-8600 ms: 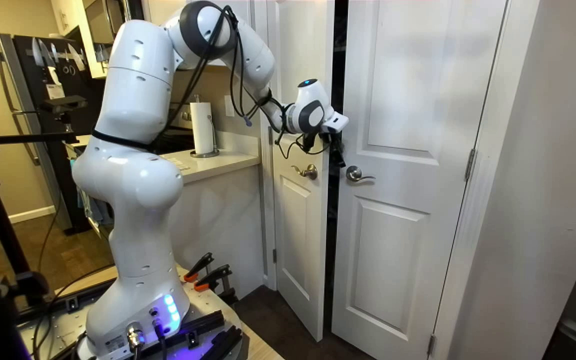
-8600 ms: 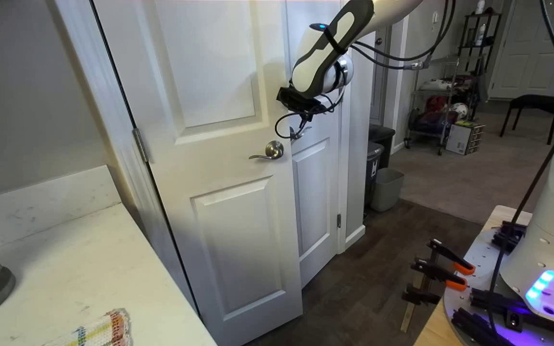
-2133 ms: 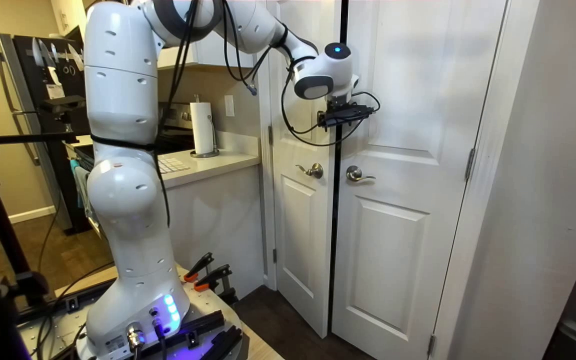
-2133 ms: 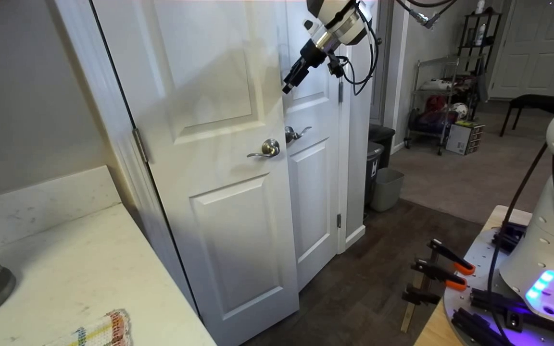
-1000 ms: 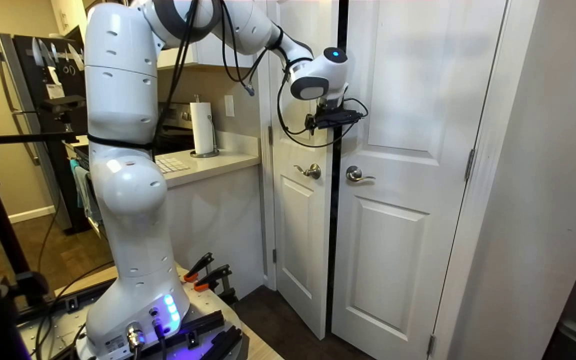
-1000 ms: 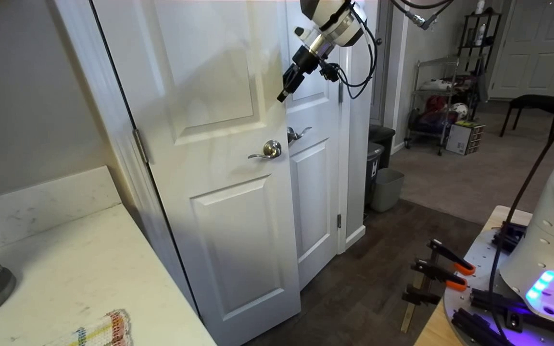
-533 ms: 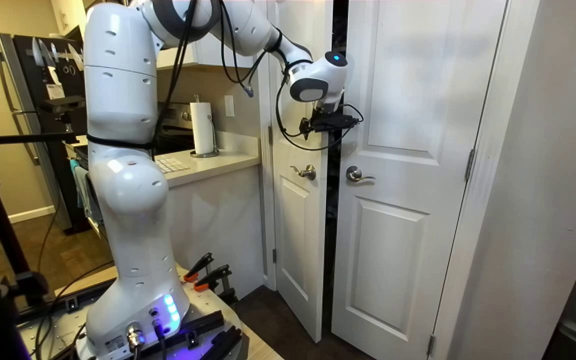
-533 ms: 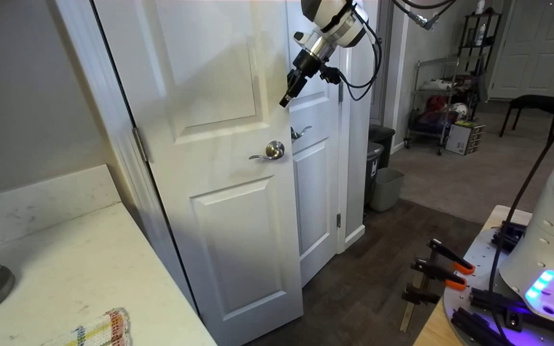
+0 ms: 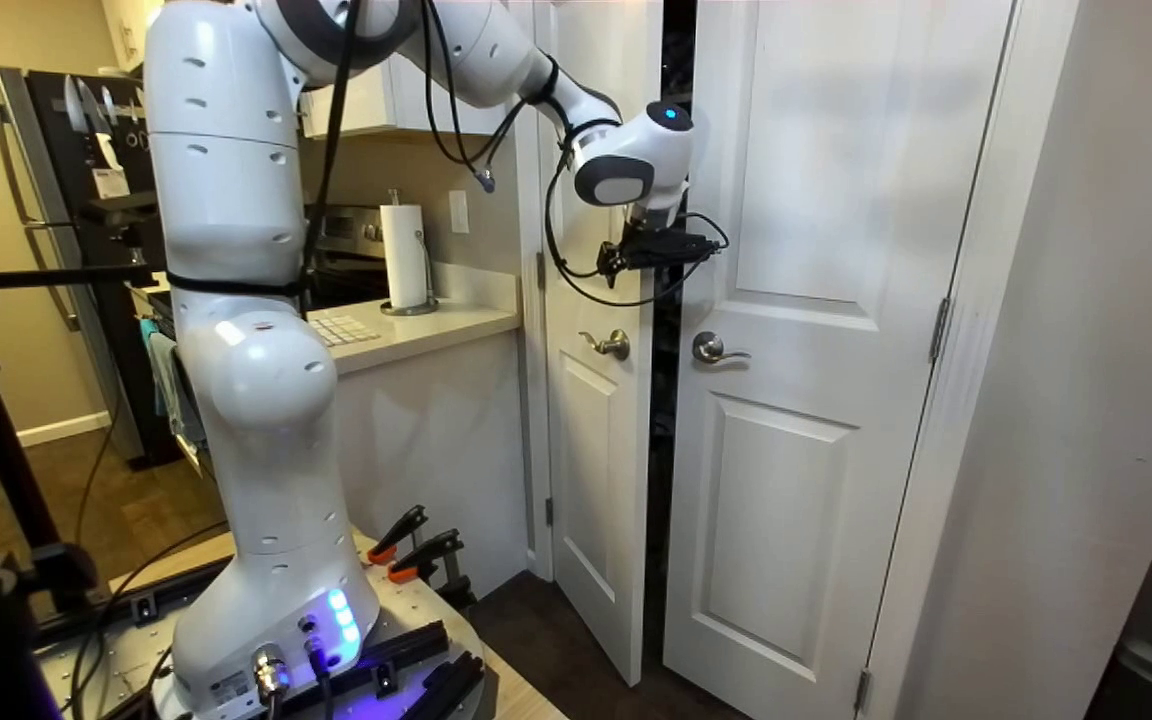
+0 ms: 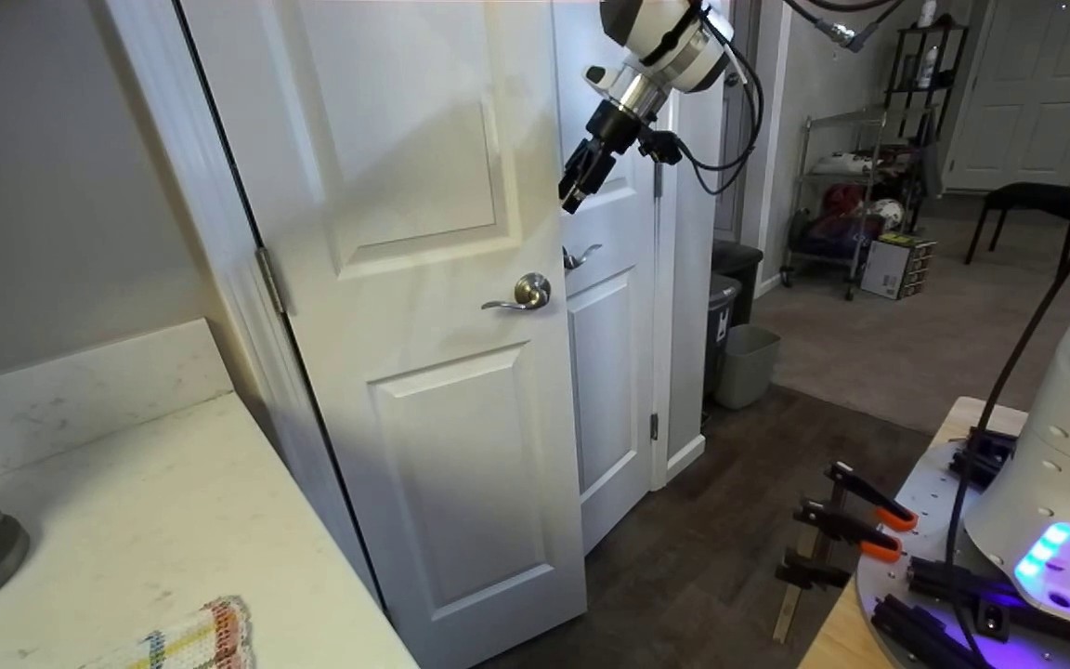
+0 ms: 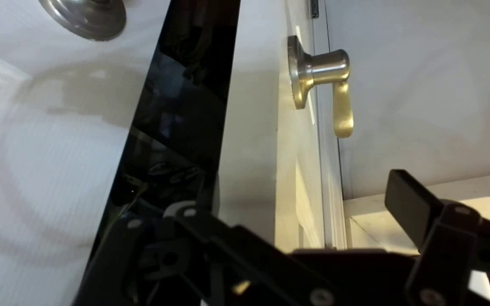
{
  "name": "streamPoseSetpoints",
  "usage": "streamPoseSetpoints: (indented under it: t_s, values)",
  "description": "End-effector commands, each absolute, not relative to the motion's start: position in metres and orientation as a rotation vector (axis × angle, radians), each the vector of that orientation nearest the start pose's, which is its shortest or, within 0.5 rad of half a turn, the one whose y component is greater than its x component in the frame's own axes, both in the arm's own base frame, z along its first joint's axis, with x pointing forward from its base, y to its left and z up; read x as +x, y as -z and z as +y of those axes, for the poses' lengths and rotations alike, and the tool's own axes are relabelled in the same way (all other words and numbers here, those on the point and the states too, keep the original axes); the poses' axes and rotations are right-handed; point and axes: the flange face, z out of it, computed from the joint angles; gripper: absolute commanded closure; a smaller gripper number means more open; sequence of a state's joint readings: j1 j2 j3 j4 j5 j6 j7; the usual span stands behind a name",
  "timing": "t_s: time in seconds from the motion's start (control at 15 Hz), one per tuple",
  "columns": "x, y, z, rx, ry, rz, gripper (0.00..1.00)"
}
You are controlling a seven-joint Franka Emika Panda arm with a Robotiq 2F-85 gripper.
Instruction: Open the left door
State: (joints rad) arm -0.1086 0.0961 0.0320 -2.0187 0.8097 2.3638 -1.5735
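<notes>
Two black fingers [image 11: 413,208] of your black gripper [image 11: 292,202] stood wide apart, the free edge of the tall white panelled left door [image 9: 598,450] showing between them in the wrist view; contact could not be told. That leaf stood ajar on the left, its curved silver lever handle [image 9: 617,345] below your gripper, a dark gap [image 9: 661,440] parting it from the matching white right door [image 9: 806,350].

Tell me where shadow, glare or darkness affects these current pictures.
In an exterior view, a soft shadow lies across the upper half of the left door; in both exterior views, the row of blue lights glows brightly; in the wrist view, the gap beside that door is too dark to read clearly, while the lever handle gleams partly gold.
</notes>
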Motion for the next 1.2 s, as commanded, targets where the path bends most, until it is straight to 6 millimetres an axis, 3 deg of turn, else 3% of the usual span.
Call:
streamPoseSetpoints:
  t_s: [0.0, 0.4, 0.67, 1.13]
  values:
    - [0.576, -0.435, -0.037, -2.427, 0.861, -1.288, 0.00]
    - [0.569, -0.429, -0.026, -2.438, 0.822, -1.297, 0.00]
    - [0.565, -0.437, -0.041, -2.582, 0.789, -1.290, 0.00]
    - [0.582, -0.454, -0.040, -2.629, 0.846, -1.305, 0.00]
